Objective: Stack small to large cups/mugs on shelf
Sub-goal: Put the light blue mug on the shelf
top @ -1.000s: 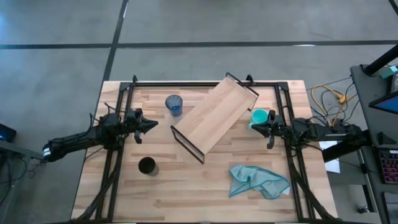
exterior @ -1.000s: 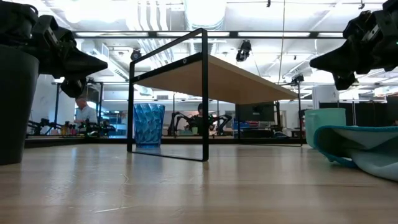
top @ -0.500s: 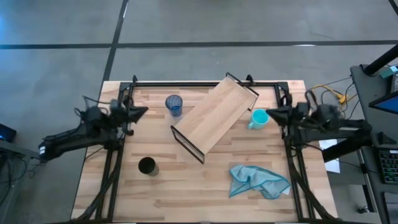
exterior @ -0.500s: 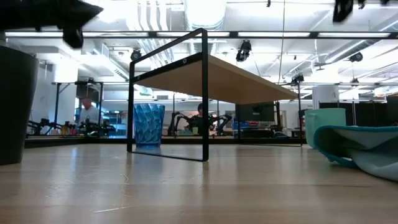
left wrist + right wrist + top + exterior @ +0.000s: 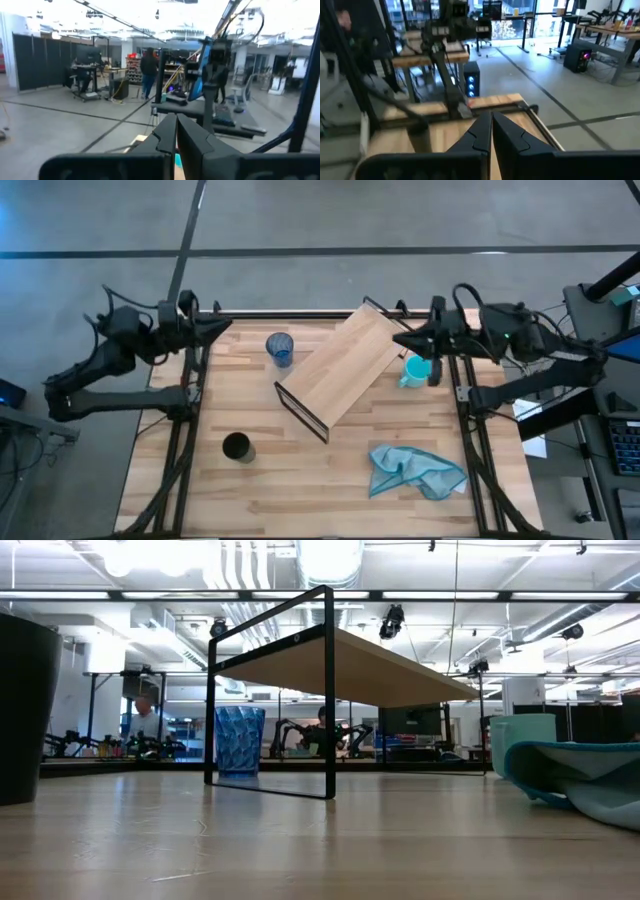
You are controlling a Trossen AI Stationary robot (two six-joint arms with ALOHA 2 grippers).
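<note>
The shelf [image 5: 345, 366], a light-wood plank on black wire ends, stands slantwise at the table's middle; it also shows in the low view [image 5: 340, 660]. The blue tumbler [image 5: 279, 347] stands left of it, on the table. The black cup [image 5: 237, 446] stands near the left front. The teal mug [image 5: 417, 369] stands right of the shelf. My left gripper [image 5: 226, 327] is shut and empty, raised over the far left corner. My right gripper [image 5: 398, 340] is shut and empty, raised above the shelf's far right end, near the mug.
A crumpled teal cloth [image 5: 414, 471] lies at the front right. Black frame rails [image 5: 330, 313] run along the table's far edge and both sides. People and desks show in the room beyond.
Both arms have risen from low over the table and drawn toward the far edge, leaving the low view. The left gripper went from beside the tumbler to the far left corner. The right gripper went up from beside the mug. The cups and shelf stay put.
</note>
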